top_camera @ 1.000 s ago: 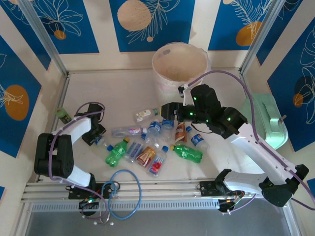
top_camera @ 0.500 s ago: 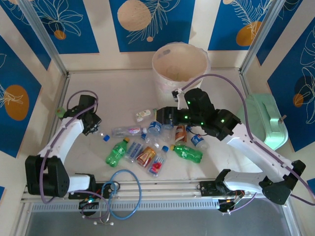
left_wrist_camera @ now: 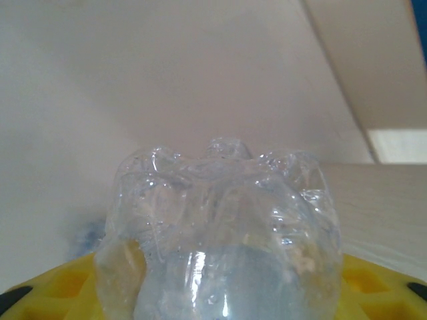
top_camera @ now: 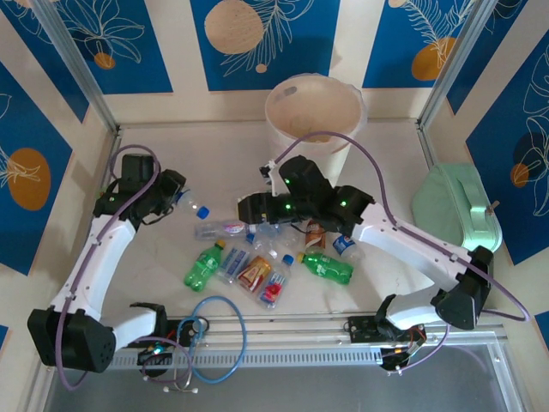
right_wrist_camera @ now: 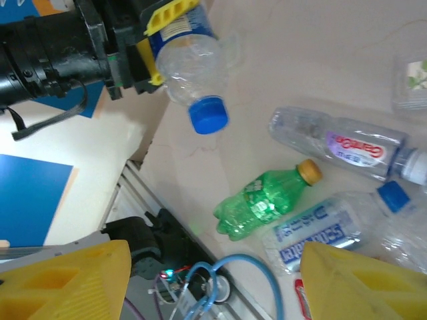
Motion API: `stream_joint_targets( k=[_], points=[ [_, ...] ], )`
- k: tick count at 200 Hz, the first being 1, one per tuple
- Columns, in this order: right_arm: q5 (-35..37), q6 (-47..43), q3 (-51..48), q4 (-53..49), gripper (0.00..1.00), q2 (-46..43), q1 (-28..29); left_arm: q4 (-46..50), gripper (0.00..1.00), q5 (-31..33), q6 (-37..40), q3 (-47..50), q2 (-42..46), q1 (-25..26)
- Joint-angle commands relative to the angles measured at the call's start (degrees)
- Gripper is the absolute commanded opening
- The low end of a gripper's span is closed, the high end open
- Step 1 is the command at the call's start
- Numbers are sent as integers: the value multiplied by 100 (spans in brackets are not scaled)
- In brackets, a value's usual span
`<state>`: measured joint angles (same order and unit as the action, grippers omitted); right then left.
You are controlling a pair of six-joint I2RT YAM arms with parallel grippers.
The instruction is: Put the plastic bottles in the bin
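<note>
The clear bottle (right_wrist_camera: pixel 193 73), blue-capped, is in the air near the left edge of the pale table (top_camera: pixel 214 154), pinched by the left gripper (right_wrist_camera: pixel 165 43); its label is half hidden. The other bottles (top_camera: pixel 257 270) lie mid-table, some hidden under the right gripper (top_camera: pixel 249 209), fingers spread. The bin (top_camera: pixel 360 107) stands at the far edge, before blue-panelled walls (top_camera: pixel 111 43)
</note>
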<state>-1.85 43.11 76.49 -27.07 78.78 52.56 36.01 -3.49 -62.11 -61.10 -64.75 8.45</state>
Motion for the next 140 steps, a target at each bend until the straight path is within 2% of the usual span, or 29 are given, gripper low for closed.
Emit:
stream_joint_targets(
  k=[1,63,140],
  points=[
    [-267,191,300,295,69,295,44,-441,52,-398,-421,-7,196,350],
    [-475,355,781,220,69,1051,90,-682,54,-432,-686,-156,208,835],
    [-536,373,946,239,63,1406,61,-856,55,-624,-879,-249,200,928]
  ],
)
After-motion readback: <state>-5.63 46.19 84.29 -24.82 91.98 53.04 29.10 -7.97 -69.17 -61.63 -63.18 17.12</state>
